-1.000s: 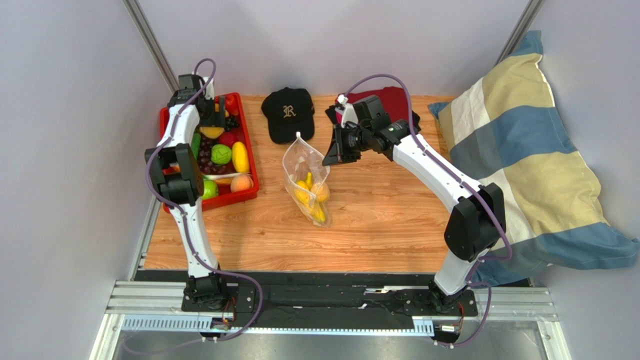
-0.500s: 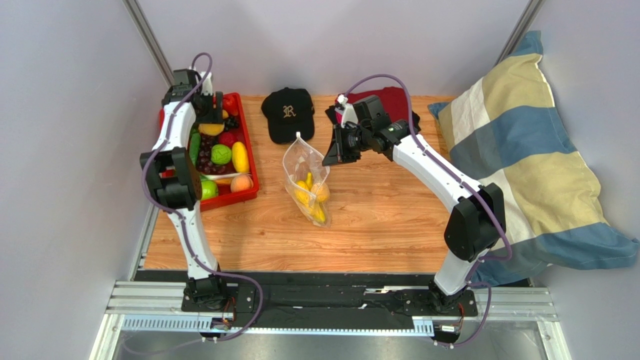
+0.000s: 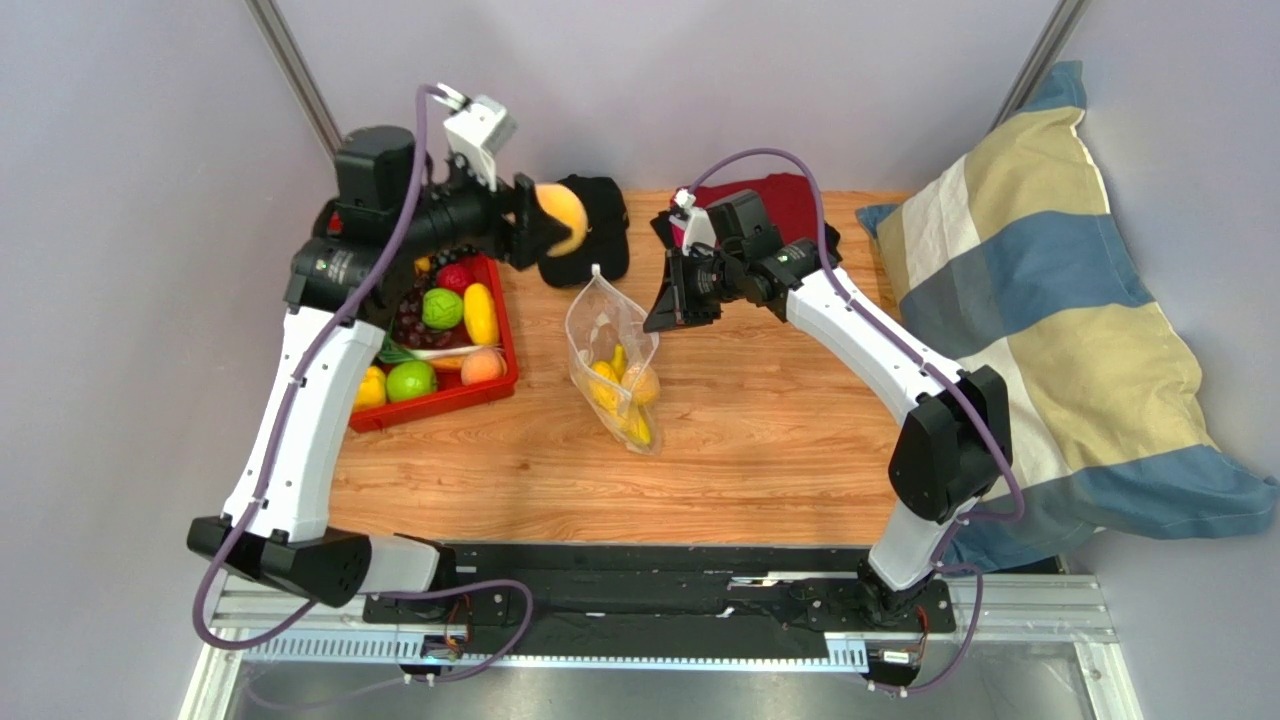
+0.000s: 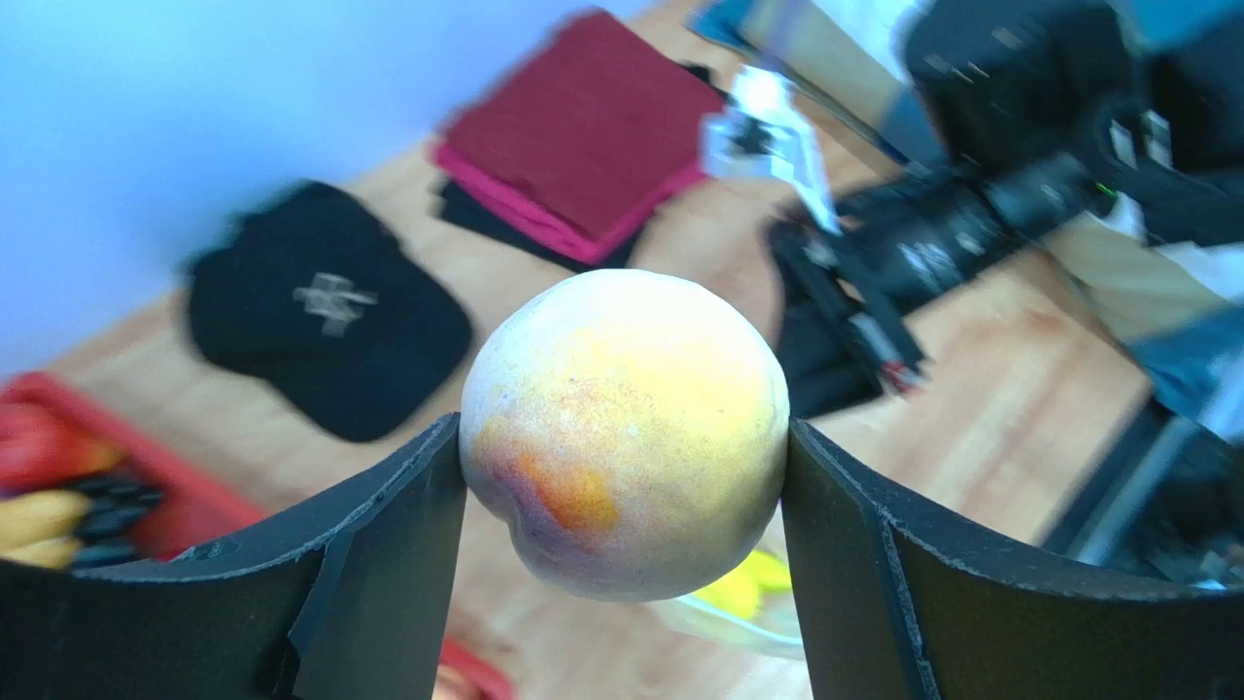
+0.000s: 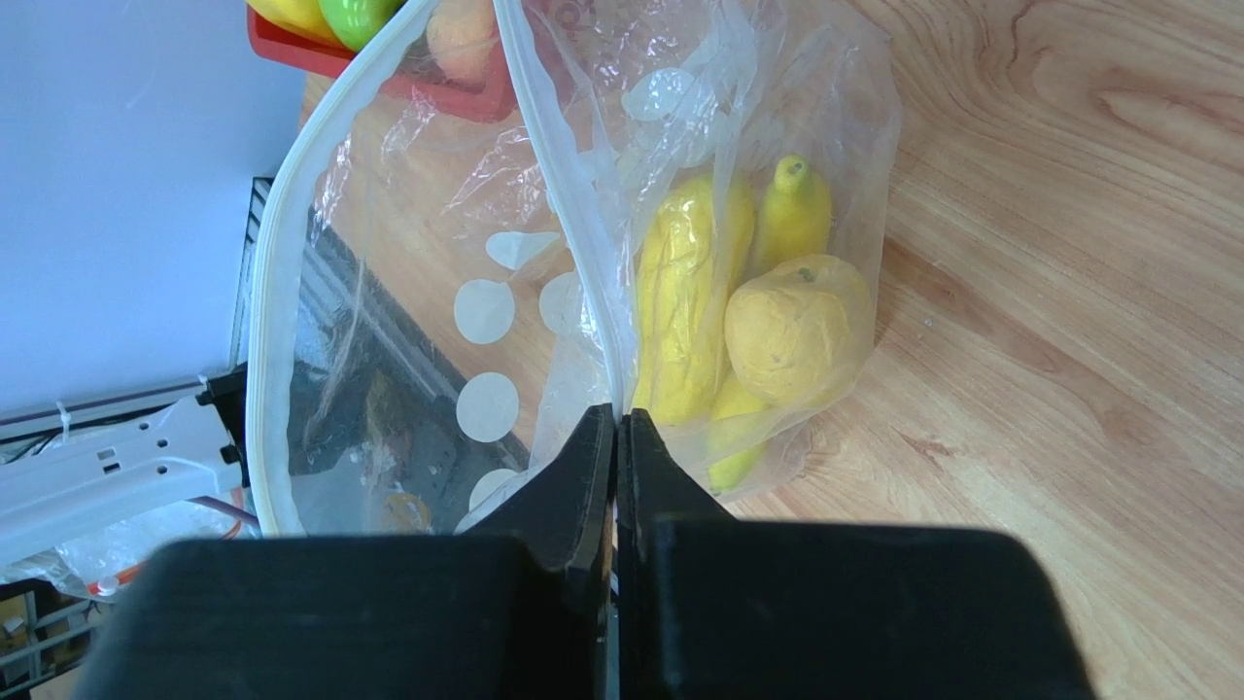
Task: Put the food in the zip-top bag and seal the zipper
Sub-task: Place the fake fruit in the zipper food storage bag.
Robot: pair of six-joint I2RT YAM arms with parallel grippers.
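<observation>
My left gripper (image 3: pixel 550 219) is shut on a round peach fruit (image 4: pixel 625 432), which also shows in the top view (image 3: pixel 562 215). It holds the fruit in the air above the black cap, up and left of the bag. The clear dotted zip-top bag (image 3: pixel 613 354) stands open on the table with yellow fruits (image 5: pixel 738 314) inside. My right gripper (image 3: pixel 661 315) is shut on the bag's rim (image 5: pixel 602 328) and holds the mouth up. The white zipper strip (image 5: pixel 278 234) curves round the open mouth. The slider tab is not visible.
A red tray (image 3: pixel 501 360) at the left holds limes, a yellow fruit, grapes and other toy food. A black cap (image 3: pixel 604 210) and dark red folded cloth (image 3: pixel 781 198) lie at the back. A striped pillow (image 3: pixel 1052 285) fills the right side.
My left arm has risen out of the red tray with the peach fruit and swung right, toward the bag. The right arm and bag have not moved.
</observation>
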